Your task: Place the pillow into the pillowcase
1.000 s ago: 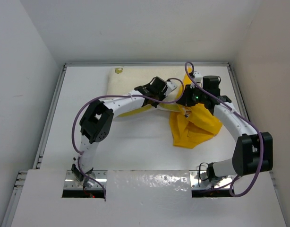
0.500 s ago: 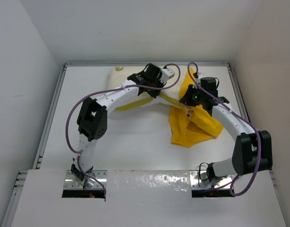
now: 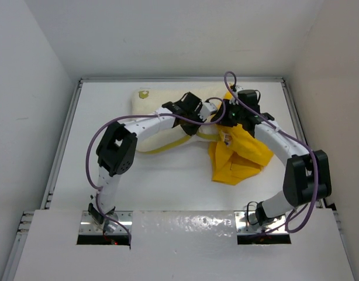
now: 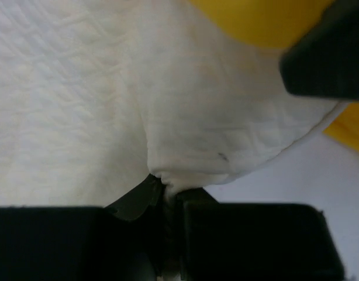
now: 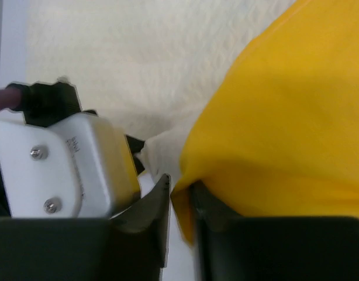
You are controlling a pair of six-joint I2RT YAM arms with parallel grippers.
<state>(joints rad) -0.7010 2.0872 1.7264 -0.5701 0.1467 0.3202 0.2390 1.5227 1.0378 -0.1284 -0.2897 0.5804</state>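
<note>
The cream-white quilted pillow [image 3: 156, 108] lies at the back middle of the table, its yellow-green logo [image 3: 145, 93] at the far left corner. My left gripper [image 3: 211, 111] is shut on the pillow's near edge; in the left wrist view [image 4: 168, 187] the jaws pinch a fold of the pillow [image 4: 109, 88]. The yellow pillowcase [image 3: 241, 155] lies crumpled to the right. My right gripper [image 3: 225, 115] is slightly open at its edge right beside the left gripper; in the right wrist view [image 5: 179, 190] yellow pillowcase cloth [image 5: 285, 117] sits between the jaws, next to the pillow [image 5: 138, 47].
The white table has raised rails at the left [image 3: 65, 134] and the right [image 3: 296, 117] and a back wall behind the pillow. The left gripper's white housing [image 5: 80, 164] fills the left of the right wrist view. The two wrists almost touch.
My left gripper lifted toward the back with the pillow edge, then came back nearer. My right gripper moved back-left with the pillowcase edge, opening slightly.
</note>
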